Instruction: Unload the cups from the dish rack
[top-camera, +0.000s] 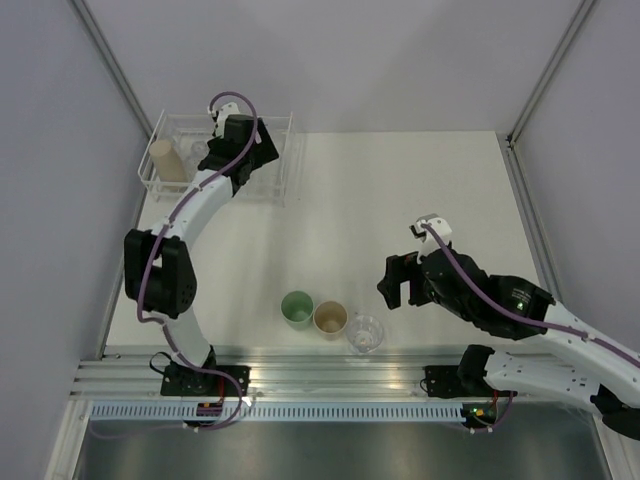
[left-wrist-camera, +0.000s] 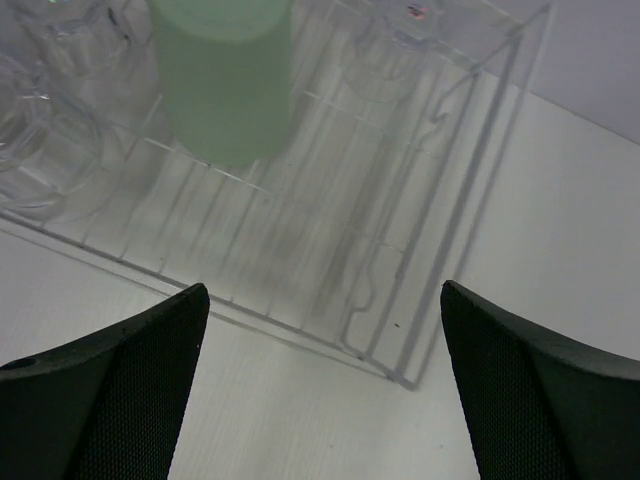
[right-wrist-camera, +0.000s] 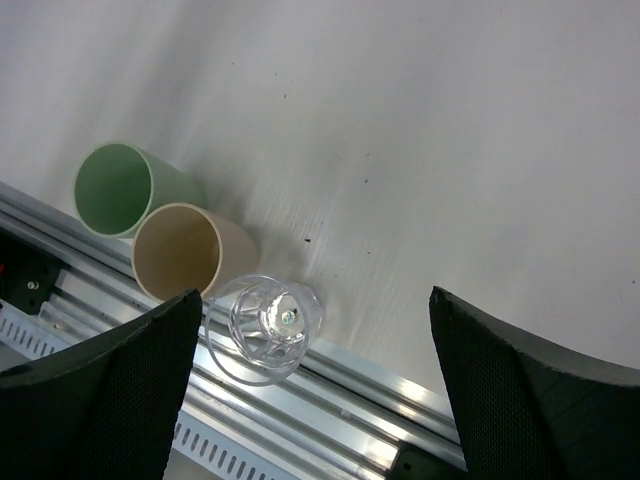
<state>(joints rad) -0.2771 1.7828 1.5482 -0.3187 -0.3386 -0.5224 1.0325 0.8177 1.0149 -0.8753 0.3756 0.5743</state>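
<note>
Dish rack (top-camera: 288, 160): sits in the far left corner of the surface (top-camera: 400, 190).
Left claw (left-wrist-camera: 322, 295): spread wide and empty, hovering over the rack's edge wires. Those wires lie between it and the cups inside.
Rack green cup (left-wrist-camera: 225, 80): inside the rack, ahead of the left claw and slightly to its left, not between the fingers.
Rack clear cups (left-wrist-camera: 40, 130): on both sides of the rack green cup; their number cannot be told.
Rack tan cup (top-camera: 165, 158): at the rack's left end, apart from the left claw.
Right claw (top-camera: 400, 280): spread wide and empty, above bare surface right of centre.
Green cup (right-wrist-camera: 115, 188): mouth up, near the near edge, left end of a short row.
Tan cup (right-wrist-camera: 180, 250): mouth up, against the green cup.
Clear cup (right-wrist-camera: 270, 320): mouth up, just beside the tan cup, nearest the right claw but outside its fingers.
Metal rail (top-camera: 330, 375): runs along the near edge, just beside the clear cup.
</note>
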